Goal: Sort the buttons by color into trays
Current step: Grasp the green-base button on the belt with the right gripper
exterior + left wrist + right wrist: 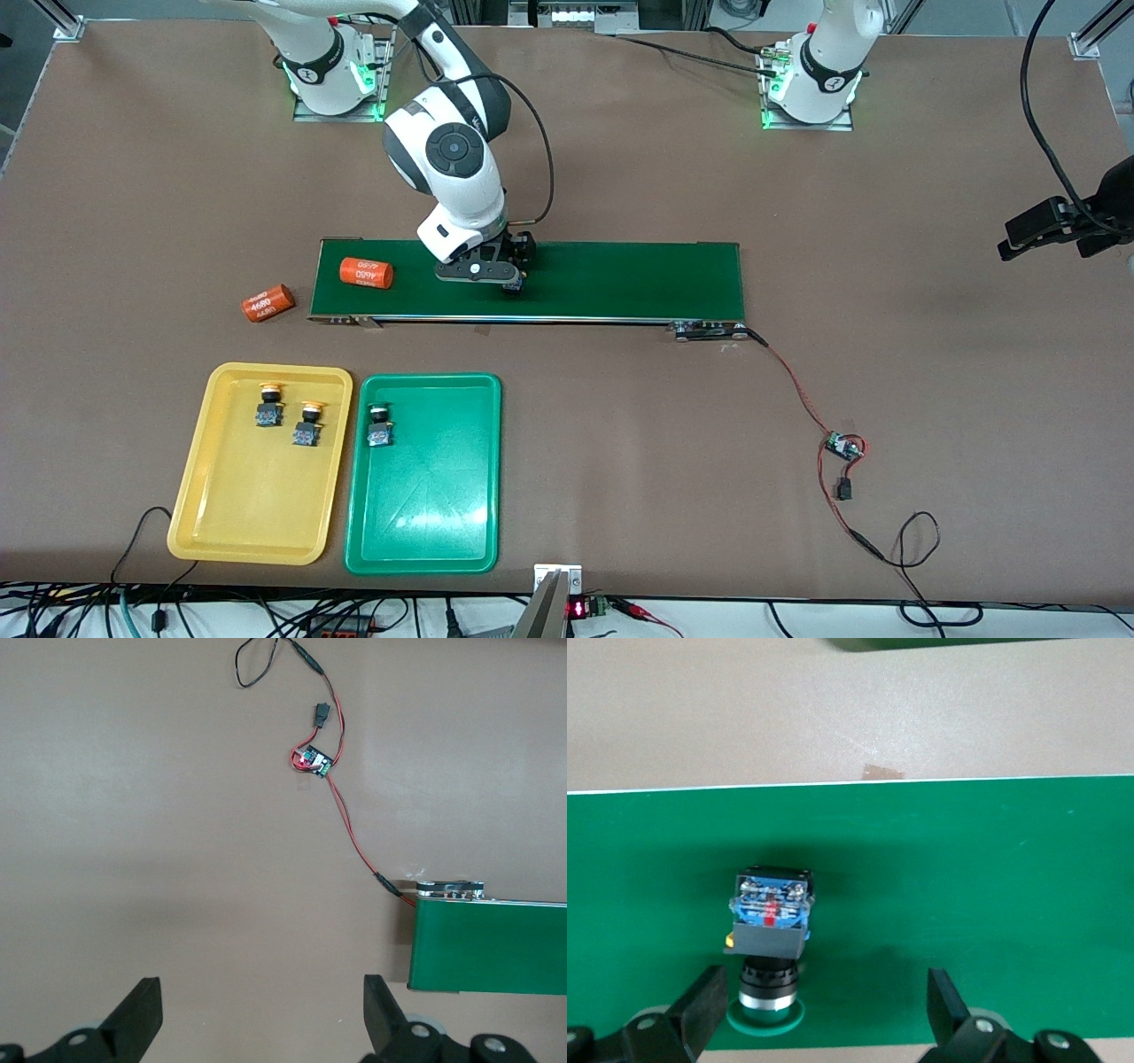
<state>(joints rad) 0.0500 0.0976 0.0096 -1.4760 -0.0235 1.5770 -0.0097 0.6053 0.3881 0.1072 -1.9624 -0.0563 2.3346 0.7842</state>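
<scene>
Hovering right gripper [512, 282]: low over the conveyor belt [620, 279], jaws spread wide, holding nothing.
Button under it: a green button [770, 939] lies on its side on the belt, between the open fingers [704, 1001] but touching neither, in the right wrist view; its green cap points at the gripper.
Left gripper [261, 1014]: waits over bare tabletop [930, 372] toward the left arm's end, jaws wide open and empty.
Yellow tray [213, 523]: on the tabletop nearer the front camera than the belt, toward the right arm's end; two yellow buttons [269, 403] [308, 424] lie in it, side by side, in the part nearest the belt.
Green tray [425, 532]: just beside the yellow tray; one green button [380, 424] in its corner nearest the belt and the yellow tray.
Orange cylinders: one [367, 273] on the belt's end toward the right arm's end, one [267, 303] on the tabletop just off that end.
Circuit board [842, 446]: on the tabletop, joined to the belt's other end by a red and black wire [793, 381].
</scene>
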